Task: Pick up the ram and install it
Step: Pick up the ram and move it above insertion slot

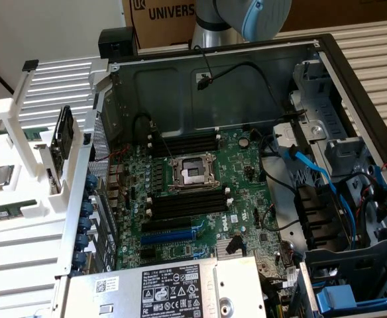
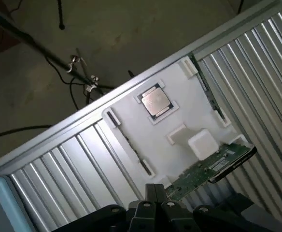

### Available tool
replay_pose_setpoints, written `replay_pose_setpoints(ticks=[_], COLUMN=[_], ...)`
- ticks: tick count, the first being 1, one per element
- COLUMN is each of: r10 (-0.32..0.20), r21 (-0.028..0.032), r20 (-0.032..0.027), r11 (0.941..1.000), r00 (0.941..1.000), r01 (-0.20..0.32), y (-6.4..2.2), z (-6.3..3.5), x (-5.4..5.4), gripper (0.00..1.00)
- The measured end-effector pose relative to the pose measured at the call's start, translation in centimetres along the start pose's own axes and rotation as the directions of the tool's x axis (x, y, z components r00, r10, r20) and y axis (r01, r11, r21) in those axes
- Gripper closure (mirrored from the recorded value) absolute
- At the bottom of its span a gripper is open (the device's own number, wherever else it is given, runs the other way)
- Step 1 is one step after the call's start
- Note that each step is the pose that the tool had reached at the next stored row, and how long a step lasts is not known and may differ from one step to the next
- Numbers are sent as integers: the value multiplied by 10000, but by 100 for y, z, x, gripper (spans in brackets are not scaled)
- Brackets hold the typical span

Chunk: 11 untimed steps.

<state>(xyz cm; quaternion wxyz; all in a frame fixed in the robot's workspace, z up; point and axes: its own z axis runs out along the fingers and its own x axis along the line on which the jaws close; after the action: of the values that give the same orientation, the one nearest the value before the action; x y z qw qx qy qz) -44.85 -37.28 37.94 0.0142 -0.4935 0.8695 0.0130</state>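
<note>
The ram (image 1: 4,214), a narrow green stick with a pale sticker, rests in the white fixture (image 1: 28,192) at the exterior view's left, outside the computer case. In the wrist view it is a thin dark strip (image 2: 130,144) standing on edge along one side of the fixture (image 2: 179,116). A second such strip (image 2: 210,93) runs along the opposite side. My gripper (image 2: 154,191) hovers high above the fixture, shut, with nothing between its fingers. The long black memory slots (image 1: 180,204) on the motherboard sit empty beside the processor socket (image 1: 192,173).
A square silver processor chip (image 2: 155,102) lies in the middle of the fixture. A drive with a green board (image 2: 211,166) stands in it too. Cables (image 1: 313,172) and drive bays fill the case's right side. Ribbed metal (image 2: 73,169) surrounds the fixture.
</note>
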Motion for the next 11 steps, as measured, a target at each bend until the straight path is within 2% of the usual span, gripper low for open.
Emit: replay_pose_setpoints(ticks=[3,6,8,9,10,11], r10=[-545,-1093,-1621,-2183,-2353,-2711], r21=[-21,-41,-62,-84,-90,-104], r20=[-5,-7,-9,-10,-9,-9], r11=[9985,9940,9868,9758,9719,9625], r00=[9985,9940,9868,9759,9719,9625], r01=[545,1093,1621,2183,2353,2711], y=[0,0,0,0,0,0], z=[2,4,6,9,10,12], x=[0,0,0,0,0,0], gripper=[89,89,89,89,89,89])
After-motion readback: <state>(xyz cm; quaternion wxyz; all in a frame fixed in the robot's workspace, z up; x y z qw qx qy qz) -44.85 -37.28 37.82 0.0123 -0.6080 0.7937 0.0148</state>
